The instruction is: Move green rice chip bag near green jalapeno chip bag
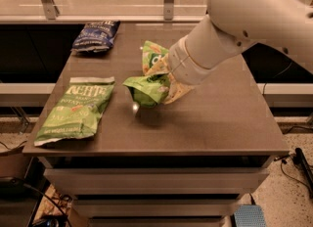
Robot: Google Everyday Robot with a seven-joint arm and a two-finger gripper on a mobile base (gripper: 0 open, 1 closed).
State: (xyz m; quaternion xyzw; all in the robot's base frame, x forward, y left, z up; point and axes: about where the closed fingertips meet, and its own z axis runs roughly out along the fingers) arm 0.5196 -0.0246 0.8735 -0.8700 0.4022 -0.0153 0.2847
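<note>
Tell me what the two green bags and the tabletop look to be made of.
The green rice chip bag, held in the gripper above mid-table: thin glossy plastic film, judging by crumples. The green jalapeno chip bag: similar film, flatter, soft sheen. The tabletop: likely brown laminate or wood, slightly glossy, smooth.

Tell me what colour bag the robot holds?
Bright green with orange-pink pictures, seen in the camera view. The gripper holds the rice bag over the table.
</note>
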